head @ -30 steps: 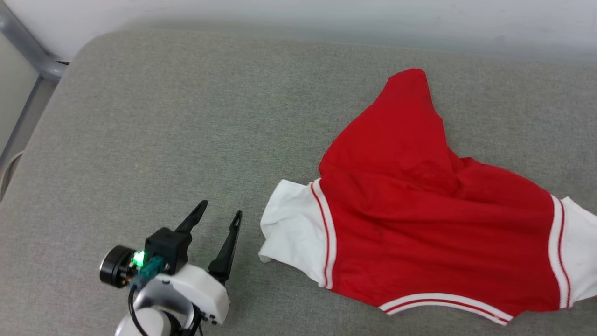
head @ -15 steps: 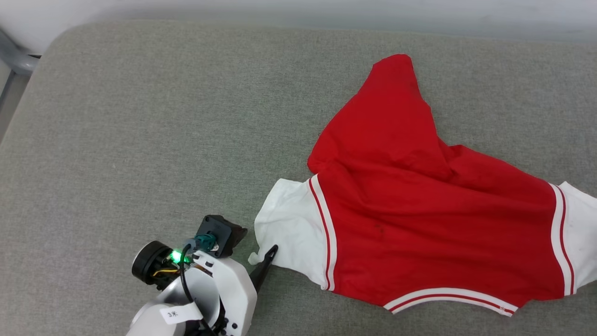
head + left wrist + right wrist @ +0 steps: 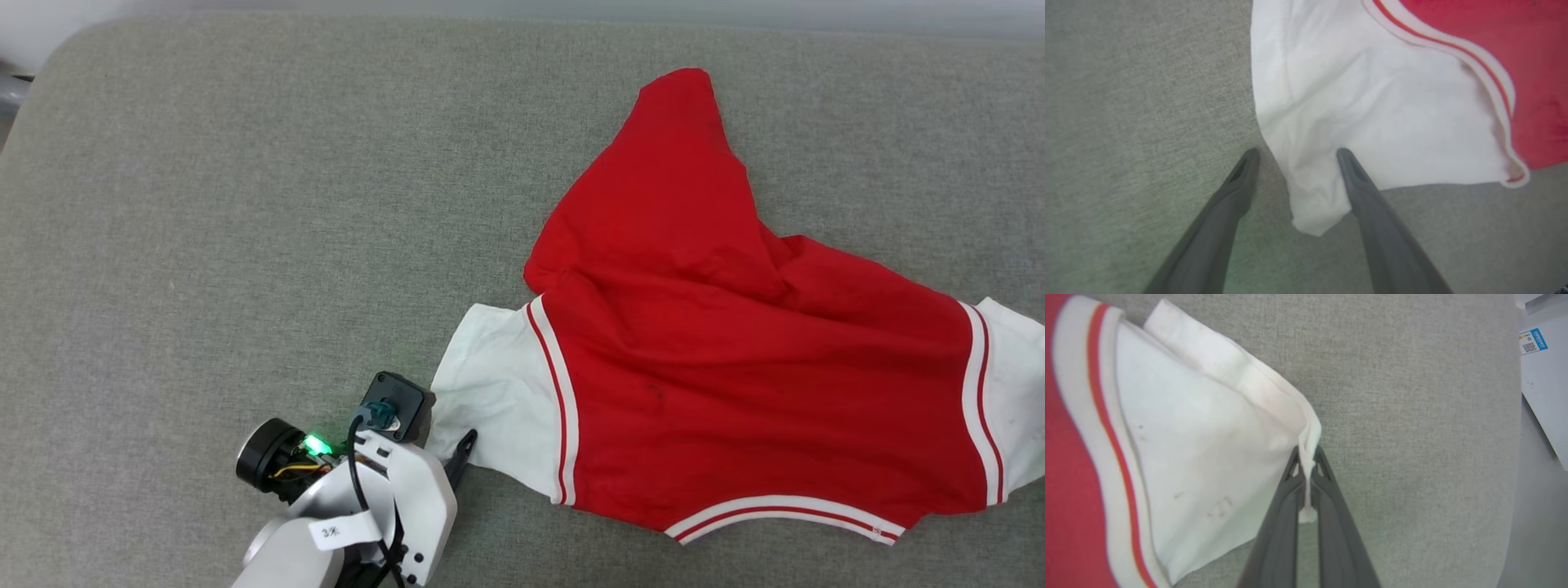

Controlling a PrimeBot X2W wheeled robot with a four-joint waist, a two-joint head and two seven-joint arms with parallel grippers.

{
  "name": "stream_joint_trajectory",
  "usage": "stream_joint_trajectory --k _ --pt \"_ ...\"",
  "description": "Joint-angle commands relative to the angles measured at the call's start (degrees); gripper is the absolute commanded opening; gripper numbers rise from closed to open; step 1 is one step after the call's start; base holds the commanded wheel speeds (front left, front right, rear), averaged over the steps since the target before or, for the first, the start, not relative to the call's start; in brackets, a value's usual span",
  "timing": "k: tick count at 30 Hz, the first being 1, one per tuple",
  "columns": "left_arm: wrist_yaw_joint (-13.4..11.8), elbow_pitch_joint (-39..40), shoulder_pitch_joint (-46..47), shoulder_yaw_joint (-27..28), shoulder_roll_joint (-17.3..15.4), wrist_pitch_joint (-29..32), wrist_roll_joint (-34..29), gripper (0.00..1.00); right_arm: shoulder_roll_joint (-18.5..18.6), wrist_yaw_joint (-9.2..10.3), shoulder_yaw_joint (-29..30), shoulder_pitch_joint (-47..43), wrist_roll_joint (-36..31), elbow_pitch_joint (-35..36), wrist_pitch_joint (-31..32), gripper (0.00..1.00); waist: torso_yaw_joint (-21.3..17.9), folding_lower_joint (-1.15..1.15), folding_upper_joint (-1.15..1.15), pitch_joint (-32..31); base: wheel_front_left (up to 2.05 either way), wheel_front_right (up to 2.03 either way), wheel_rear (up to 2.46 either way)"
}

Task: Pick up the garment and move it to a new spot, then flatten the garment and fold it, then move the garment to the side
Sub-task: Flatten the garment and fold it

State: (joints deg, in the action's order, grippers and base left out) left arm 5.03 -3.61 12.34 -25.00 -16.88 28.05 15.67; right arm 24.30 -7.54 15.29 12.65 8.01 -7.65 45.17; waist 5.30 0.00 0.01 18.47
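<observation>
The garment (image 3: 735, 367), a red jersey with white sleeves and striped trim, lies spread and rumpled on the grey cushion (image 3: 245, 204). In the head view my left gripper (image 3: 447, 443) points down at the near corner of its left white sleeve (image 3: 490, 384). In the left wrist view that gripper (image 3: 1296, 153) is open, its two fingers straddling the sleeve's (image 3: 1372, 102) drooping corner without closing on it. In the right wrist view my right gripper (image 3: 1306, 453) is shut on the edge of the other white sleeve (image 3: 1200, 449), a thin fold of cloth pinched between the fingertips.
The cushion stretches bare to the left and behind the garment. A pale wall (image 3: 522, 6) runs along its far edge. In the right wrist view the cushion ends at the right, with a white surface bearing a QR label (image 3: 1533, 341) beyond it.
The head camera has shifted, so the whole picture moved. My left gripper has swung from the bare cushion over to the left sleeve's corner and tipped its fingers downward.
</observation>
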Motion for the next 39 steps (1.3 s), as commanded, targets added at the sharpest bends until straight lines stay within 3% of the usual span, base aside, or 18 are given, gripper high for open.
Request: stream_joint_trajectory --k 1,2,3,4,12,26,31,39 --pt "0.30 -2.22 0.10 -1.11 0.12 1.22 -0.36 1.00 -0.26 0.10 -0.23 0.56 0.15 0.43 0.15 0.00 -0.12 0.00 -0.01 0.36 0.00 0.00 0.00" --pt "0.48 -3.15 -0.01 -1.75 0.19 1.90 -0.17 1.00 -0.31 0.10 -0.33 0.60 0.32 0.60 0.15 0.00 -0.14 0.00 -0.01 0.46 0.00 0.00 0.00" --pt "0.64 -4.03 -0.14 -2.49 0.10 2.82 0.01 0.37 -0.37 0.10 -0.41 0.64 0.43 0.69 0.17 0.00 -0.17 0.00 -0.01 0.51 0.00 0.00 0.00" --pt "0.99 -4.62 -0.27 -3.18 -0.01 3.58 0.30 0.00 -0.41 0.10 -0.47 0.66 0.52 0.76 0.23 0.00 -0.19 0.00 -0.01 0.52 0.00 0.00 0.00" --pt "0.03 -2.56 -0.77 -0.97 -1.69 1.17 2.01 0.00 -0.09 0.10 -2.23 -0.28 2.62 0.39 -0.71 0.00 -0.13 0.00 -0.01 -3.09 0.00 0.00 0.00" --pt "-2.51 18.89 -4.26 8.78 -9.50 7.03 9.00 0.00 3.05 0.10 -5.45 3.15 14.43 8.58 -1.21 0.00 -2.23 0.00 -0.01 -12.93 0.00 0.00 0.00" --pt "-3.09 26.79 -1.09 14.05 -12.06 8.94 12.16 0.00 5.32 0.10 -5.73 8.97 18.82 12.23 -3.09 0.00 -3.00 0.00 -0.01 -15.24 0.00 0.00 0.00" --pt "-3.04 30.99 8.77 20.32 -14.66 8.42 14.06 0.00 7.14 0.09 -8.03 18.38 22.28 12.02 -4.23 0.00 -3.65 0.00 -0.01 -15.12 0.00 0.00 0.00"
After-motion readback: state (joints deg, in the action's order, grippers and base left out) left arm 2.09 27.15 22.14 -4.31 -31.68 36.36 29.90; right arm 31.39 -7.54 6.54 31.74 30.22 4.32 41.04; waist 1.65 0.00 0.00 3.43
